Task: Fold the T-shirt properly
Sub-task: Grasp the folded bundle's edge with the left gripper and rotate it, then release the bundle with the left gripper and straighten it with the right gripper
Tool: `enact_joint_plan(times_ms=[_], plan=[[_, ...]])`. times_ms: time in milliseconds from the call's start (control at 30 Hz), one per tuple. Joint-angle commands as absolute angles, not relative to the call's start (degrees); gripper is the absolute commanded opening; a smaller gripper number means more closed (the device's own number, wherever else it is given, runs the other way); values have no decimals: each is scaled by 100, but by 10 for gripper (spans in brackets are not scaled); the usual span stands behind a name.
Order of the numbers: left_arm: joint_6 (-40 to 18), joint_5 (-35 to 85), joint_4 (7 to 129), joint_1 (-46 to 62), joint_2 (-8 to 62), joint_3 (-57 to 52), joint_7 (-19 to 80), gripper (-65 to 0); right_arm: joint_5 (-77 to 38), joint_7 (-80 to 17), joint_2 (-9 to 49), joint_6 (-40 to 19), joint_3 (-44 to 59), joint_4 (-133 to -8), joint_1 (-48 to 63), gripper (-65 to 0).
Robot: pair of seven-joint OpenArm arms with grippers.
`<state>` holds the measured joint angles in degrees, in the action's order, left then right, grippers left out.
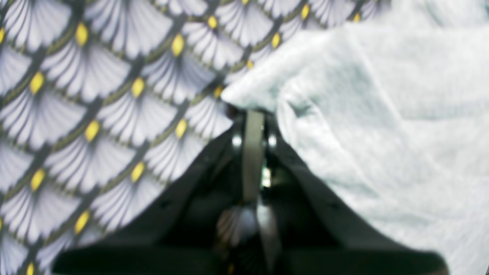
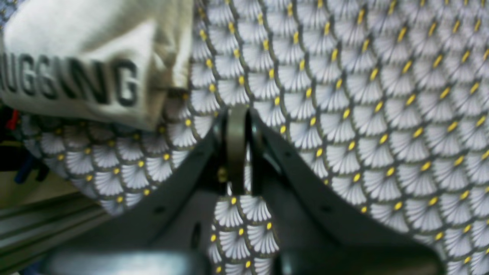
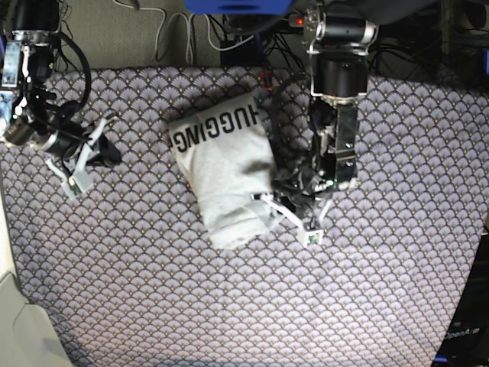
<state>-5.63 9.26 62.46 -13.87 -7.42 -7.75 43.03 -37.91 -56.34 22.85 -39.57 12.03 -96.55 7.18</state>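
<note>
Your T-shirt (image 3: pixel 225 172) lies near the middle of the tabletop (image 3: pixel 397 290) as a compact, roughly rectangular bundle, with the black "HUGGING" lettering (image 3: pixel 212 130) facing up at the far end. The near end looks less tidy: it narrows, and a fold edge runs along the side next to the left arm. I judge the main folds done and the work now at the finishing stage.

Your left end effector (image 3: pixel 289 208) sits at the bundle's near corner. In the left wrist view its jaws are together, with the pale cloth (image 1: pixel 382 114) lying right against the tips; whether a thin edge is pinched there cannot be told from the blurred picture.

Your right end effector (image 3: pixel 90 157) stands well apart from the garment, over bare fan-patterned cloth, jaws together and holding nothing.

Next move, in my judgement: confirm the left tips are clear of the fabric before lifting away, or the corner may drag open. If the near end needs squaring, bring the right arm across to steady the lettered end.
</note>
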Motion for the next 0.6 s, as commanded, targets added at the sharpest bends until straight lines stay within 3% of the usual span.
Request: enact_joint_plan(times_ms=[0,567], plan=[[-549,848,6114,-1332,-831,-725,4699,-647,-3873,-5490,2369,-4000,1226,-9648,629,-650],[-549,866,6123,-1569,-831,-1393,4690,-647,-3864,-5473,1692,-4000,101,-9288,567,-650]])
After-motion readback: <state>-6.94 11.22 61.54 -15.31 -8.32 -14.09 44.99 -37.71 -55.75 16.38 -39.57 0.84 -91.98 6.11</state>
